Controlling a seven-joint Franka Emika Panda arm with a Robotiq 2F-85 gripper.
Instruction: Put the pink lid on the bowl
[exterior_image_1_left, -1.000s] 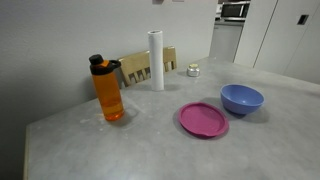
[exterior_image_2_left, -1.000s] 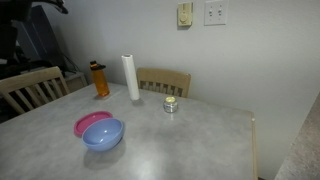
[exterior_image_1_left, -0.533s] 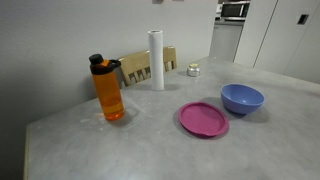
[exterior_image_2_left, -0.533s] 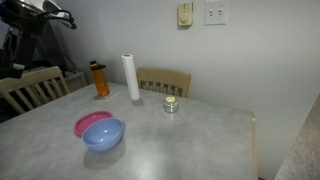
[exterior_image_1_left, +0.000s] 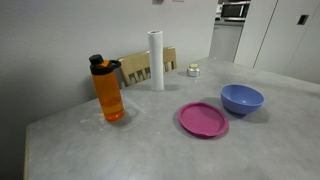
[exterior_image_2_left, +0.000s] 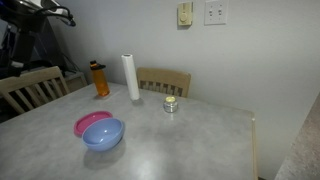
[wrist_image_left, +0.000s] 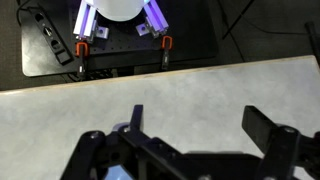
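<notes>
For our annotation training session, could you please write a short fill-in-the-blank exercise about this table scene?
1. The pink lid lies flat on the table beside the ____ bowl.
2. The body of the bottle is ____.
3. The white roll stands ____, not lying down.
4. In the wrist view, the end effector is ____ and holds nothing.

Missing words: blue, orange, upright, open.
</notes>
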